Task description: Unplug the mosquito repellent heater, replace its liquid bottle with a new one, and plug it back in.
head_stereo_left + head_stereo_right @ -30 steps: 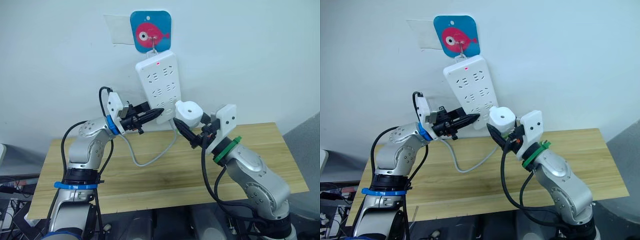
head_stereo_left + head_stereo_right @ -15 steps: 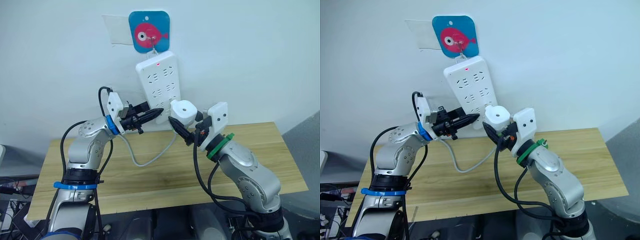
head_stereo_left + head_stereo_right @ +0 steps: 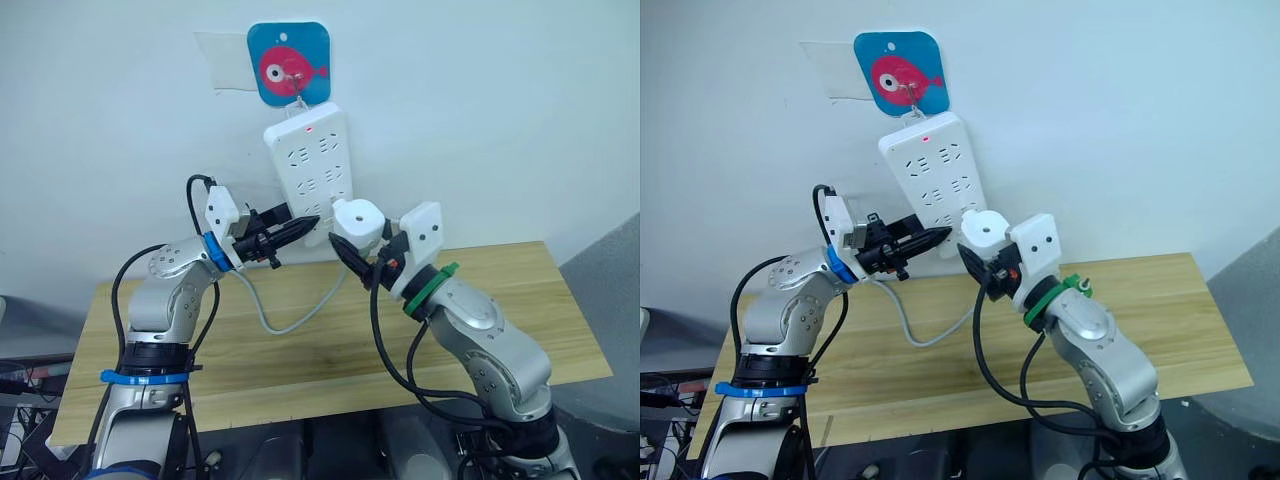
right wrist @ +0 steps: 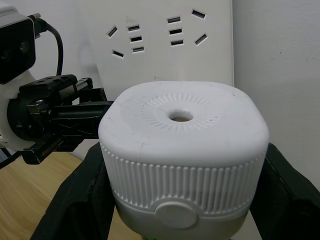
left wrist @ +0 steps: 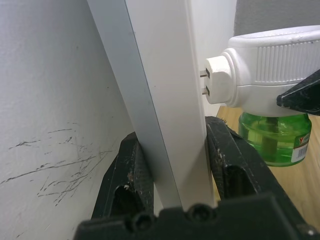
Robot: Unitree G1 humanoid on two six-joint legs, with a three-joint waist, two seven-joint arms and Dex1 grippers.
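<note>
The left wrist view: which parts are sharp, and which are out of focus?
Left wrist view: the mosquito repellent heater, its prongs and the green bottle under it are sharp; the gripper's fingers clamping the power strip look sharp too.

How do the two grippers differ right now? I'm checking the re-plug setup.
The left gripper clamps the lower edge of the hanging power strip; the right gripper holds the white heater. The left steadies something on the wall; the right carries its load free, prongs just short of the strip. Both are shut on something.
</note>
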